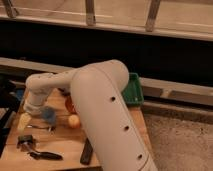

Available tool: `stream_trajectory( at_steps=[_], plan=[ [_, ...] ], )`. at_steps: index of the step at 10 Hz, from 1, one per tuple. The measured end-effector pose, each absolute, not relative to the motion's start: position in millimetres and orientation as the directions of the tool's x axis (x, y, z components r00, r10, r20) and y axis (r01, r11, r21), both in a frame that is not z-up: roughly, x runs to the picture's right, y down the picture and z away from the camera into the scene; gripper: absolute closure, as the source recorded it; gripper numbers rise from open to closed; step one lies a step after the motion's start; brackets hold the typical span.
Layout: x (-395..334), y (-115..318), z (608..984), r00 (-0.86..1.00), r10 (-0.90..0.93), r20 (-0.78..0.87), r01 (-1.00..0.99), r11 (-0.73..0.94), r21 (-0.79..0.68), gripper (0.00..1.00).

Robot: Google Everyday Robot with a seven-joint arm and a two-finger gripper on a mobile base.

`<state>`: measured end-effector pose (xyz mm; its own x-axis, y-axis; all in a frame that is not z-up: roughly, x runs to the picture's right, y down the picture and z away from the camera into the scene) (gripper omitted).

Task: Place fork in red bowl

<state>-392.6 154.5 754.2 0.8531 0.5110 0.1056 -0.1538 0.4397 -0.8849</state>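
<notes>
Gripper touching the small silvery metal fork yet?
Cannot tell. Camera view: gripper hangs over the wooden table's left side, just above the small silvery metal fork; neither gap nor contact shows plainly.

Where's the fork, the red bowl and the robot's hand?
fork [42, 128]: camera view, middle of its thin handle.
red bowl [68, 104]: camera view, its uncovered left part.
hand [33, 112]: camera view, lower tip, above the table's [65, 143] left side.

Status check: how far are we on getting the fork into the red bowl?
Done: nothing yet; the fork lies on the wooden table, outside the red bowl, which the arm partly hides. In hand: the gripper hangs open over the table's left side in the view, just above the fork, holding nothing visible. Left: grasp the fork, lift it, carry it to the bowl, release.
</notes>
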Motion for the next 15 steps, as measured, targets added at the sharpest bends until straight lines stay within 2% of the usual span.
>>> stream_trajectory(
  at_steps=[3, 10, 15],
  plan=[
    [-391.9, 154.6, 754.5, 0.853, 0.511, 0.105, -0.154, 0.44, -0.885, 0.2],
    [-391.4, 192.3, 774.2, 0.858, 0.5, 0.113, -0.124, 0.416, -0.901, 0.2],
    [-358.9, 209.0, 796.1, 0.854, 0.511, 0.1, -0.153, 0.43, -0.89, 0.2]
  ],
)
